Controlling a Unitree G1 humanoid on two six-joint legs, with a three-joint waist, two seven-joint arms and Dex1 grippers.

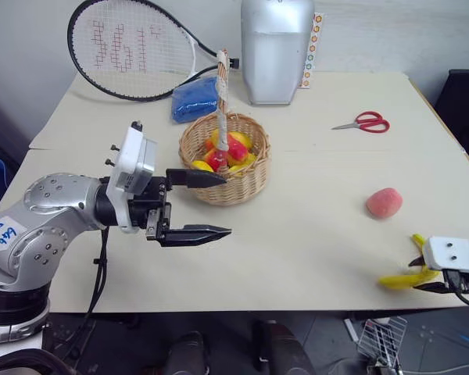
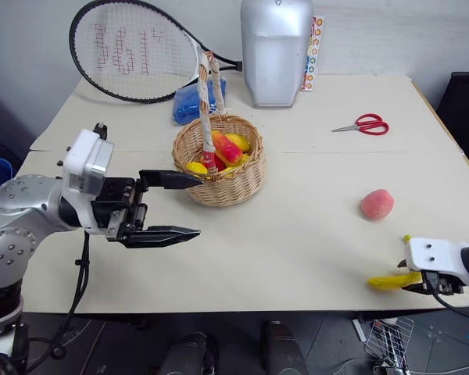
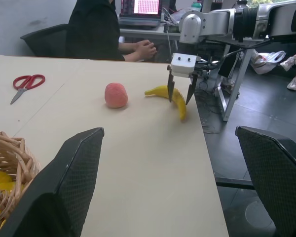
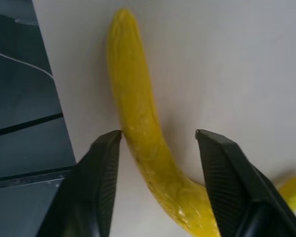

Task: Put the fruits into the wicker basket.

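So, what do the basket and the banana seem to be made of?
The wicker basket looks like woven natural cane, matte tan: interlaced strands show along its wall, and pale cord wraps its handle. The banana is probably plastic or rubber, not real fruit: an even bright yellow skin with a faint sheen and fine speckled texture, though the look leaves this open.

One basket (image 1: 233,181), one banana (image 3: 170,95), one peach (image 1: 384,202), one scissors (image 1: 365,123), one racket (image 1: 133,48)
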